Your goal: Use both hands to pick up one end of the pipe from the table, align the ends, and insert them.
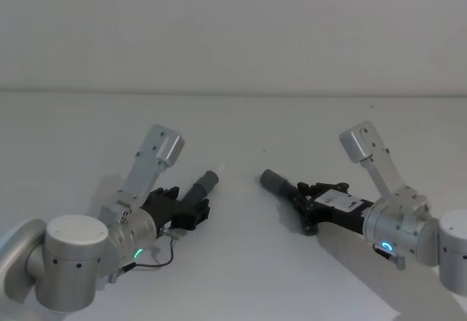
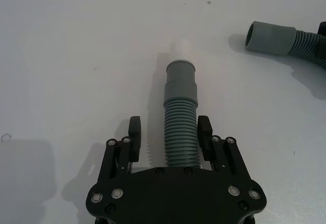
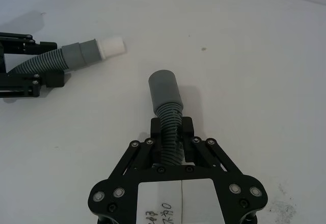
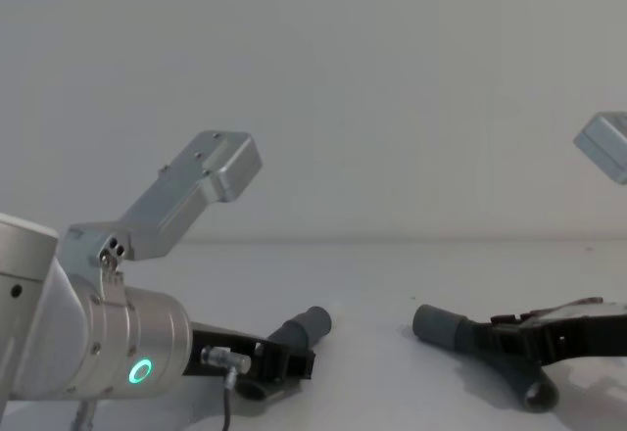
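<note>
Two corrugated dark hoses (image 2: 181, 132): white-tipped cuff (image 3: 91, 51), plain cuff (image 3: 164, 87), apart.

Robotics lab, folks, a test bench and nobody's kitchen. Look at the counter (image 1: 233, 284): flat matte white, running back to a plain pale grey wall (image 1: 233, 29). Two silver-grey machine arms reach across it, the left arm (image 1: 73, 255) glowing with a green ring light (image 4: 143, 370), the right arm (image 1: 408, 226) with a blue light (image 1: 385, 246). There's a white label (image 3: 178, 203) with handwritten marks on the right hand (image 3: 172, 124), lab-style tagging. Work pieces are corrugated hose: a white-tipped hose piece (image 3: 76, 56) and a plain grey hose piece (image 3: 165, 94).
</note>
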Available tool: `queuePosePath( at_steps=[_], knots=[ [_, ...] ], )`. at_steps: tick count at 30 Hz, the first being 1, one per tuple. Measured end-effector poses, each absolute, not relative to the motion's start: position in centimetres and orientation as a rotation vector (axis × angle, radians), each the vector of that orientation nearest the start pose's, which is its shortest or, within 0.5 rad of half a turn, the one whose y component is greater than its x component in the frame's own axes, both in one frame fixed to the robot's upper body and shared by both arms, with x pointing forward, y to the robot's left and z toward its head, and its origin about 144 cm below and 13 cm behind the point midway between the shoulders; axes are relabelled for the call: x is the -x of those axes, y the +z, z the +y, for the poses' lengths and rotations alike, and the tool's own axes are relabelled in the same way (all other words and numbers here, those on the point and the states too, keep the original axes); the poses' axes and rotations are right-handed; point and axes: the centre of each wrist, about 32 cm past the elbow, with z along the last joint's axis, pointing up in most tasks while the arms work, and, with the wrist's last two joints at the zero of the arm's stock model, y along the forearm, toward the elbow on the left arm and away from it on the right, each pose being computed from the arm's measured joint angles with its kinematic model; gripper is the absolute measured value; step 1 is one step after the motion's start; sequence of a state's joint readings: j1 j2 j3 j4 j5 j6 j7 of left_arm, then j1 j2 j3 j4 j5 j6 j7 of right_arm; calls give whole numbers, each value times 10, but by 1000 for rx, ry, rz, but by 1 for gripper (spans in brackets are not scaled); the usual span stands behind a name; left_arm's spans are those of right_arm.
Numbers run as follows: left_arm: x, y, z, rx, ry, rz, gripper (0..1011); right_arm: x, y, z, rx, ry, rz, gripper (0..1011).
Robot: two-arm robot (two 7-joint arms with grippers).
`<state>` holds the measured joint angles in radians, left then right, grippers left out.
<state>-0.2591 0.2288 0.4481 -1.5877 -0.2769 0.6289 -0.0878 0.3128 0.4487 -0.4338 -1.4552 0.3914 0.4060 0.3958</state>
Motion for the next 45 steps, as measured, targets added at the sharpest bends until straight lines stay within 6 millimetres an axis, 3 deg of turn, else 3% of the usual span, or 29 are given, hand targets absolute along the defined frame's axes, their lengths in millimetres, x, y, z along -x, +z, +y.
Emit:
queuePosePath(
  at_steps=[45],
  knots=[
    [-498, 1203, 156, -432, 1032, 252, 364, -523, 1184, -250, 383, -858, 205, 226]
  ],
)
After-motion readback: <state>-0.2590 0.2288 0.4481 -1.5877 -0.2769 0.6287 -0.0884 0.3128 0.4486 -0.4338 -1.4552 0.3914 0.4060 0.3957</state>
